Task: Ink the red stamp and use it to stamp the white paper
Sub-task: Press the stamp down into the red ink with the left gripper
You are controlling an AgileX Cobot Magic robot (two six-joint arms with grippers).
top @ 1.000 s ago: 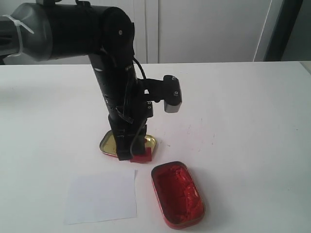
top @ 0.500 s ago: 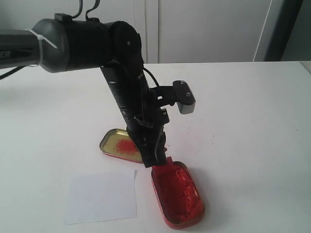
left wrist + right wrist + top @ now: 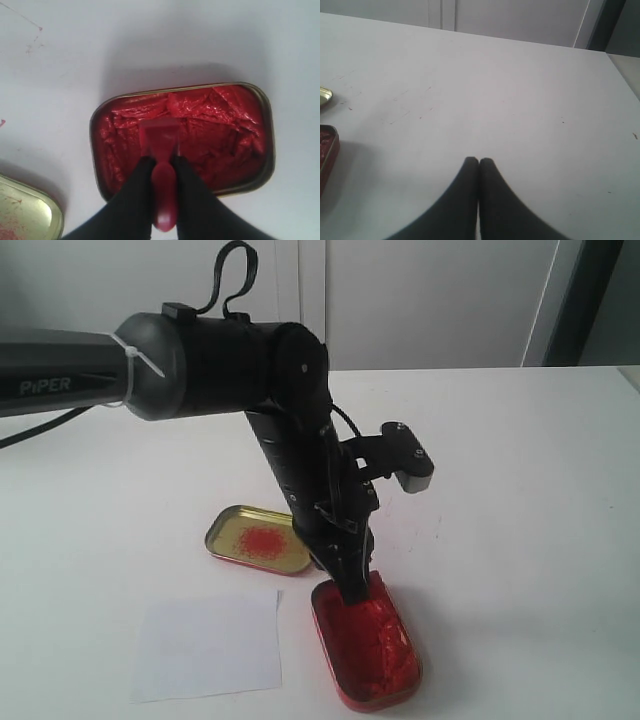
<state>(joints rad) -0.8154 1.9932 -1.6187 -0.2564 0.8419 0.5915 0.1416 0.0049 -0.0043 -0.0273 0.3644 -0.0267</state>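
My left jaws are clamped on the red stamp (image 3: 160,137). They hold its rounded handle from both sides, and the rectangular block points away from them, down towards the ink. My left arm (image 3: 300,470) leans down over the surface (image 3: 520,490), and the tips of the jaws are above the red ink tin (image 3: 362,703) at the end that is nearer to the gold lid (image 3: 230,525). In the left wrist view the block lies over the wrinkled red ink, close to one short wall of the tin (image 3: 95,145). I cannot tell if the block really presses into the ink or only stands just above it. The gold lid lies open side up just beside the tin, with a red smudge in its middle. The white paper (image 3: 208,645) lies flat on the surface, beside the tin and in front of the lid, and nothing touches it. My right jaws are together, their two black tips touching each other with nothing between them, over a bare part of the surface. At the edge of the right wrist view I see a bit of the tin (image 3: 327,150) and of the lid (image 3: 324,96).
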